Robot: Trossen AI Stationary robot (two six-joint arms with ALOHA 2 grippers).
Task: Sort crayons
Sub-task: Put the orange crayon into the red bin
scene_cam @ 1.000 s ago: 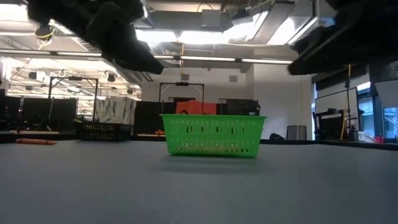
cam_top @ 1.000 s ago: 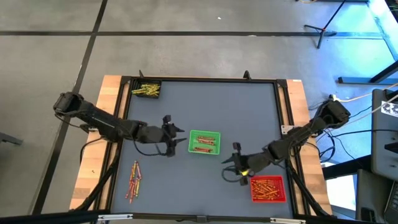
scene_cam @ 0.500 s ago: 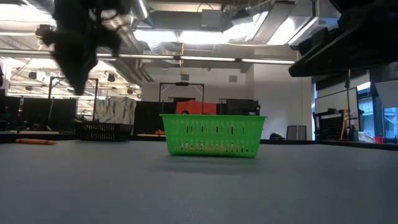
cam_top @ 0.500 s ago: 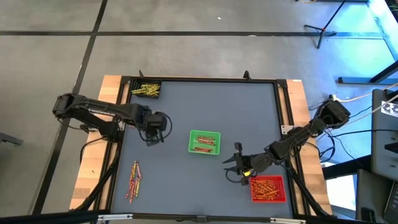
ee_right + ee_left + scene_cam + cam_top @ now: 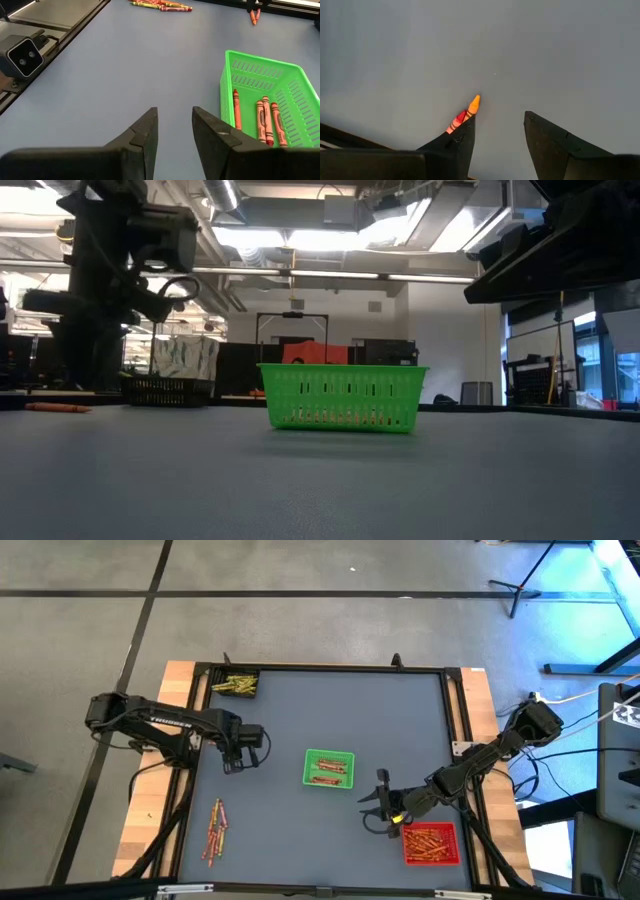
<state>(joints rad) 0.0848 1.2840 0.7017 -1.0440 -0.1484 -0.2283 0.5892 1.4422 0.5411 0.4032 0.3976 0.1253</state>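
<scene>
My left gripper (image 5: pixel 232 762) hangs over the table's left part, pointing down, open (image 5: pixel 499 116). An orange crayon and a red one (image 5: pixel 468 111) lie on the table under it, partly hidden behind one finger; I cannot tell if they touch it. My right gripper (image 5: pixel 372 812) stands open (image 5: pixel 175 111) near the front, between the green tray (image 5: pixel 328 768) and the red tray (image 5: pixel 432 843). Both trays hold crayons (image 5: pixel 262 120). A loose row of crayons (image 5: pixel 214 830) lies at the front left.
Yellow and green crayons (image 5: pixel 235 685) lie in the far left corner. A black frame (image 5: pixel 320 668) runs around the grey table top. In the low view the green tray (image 5: pixel 342 397) stands mid-table, with a loose orange crayon (image 5: pixel 58 408) at the far left.
My left gripper has drawn back from beside the green tray toward the table's left edge and has tipped from nearly level to pointing straight down.
</scene>
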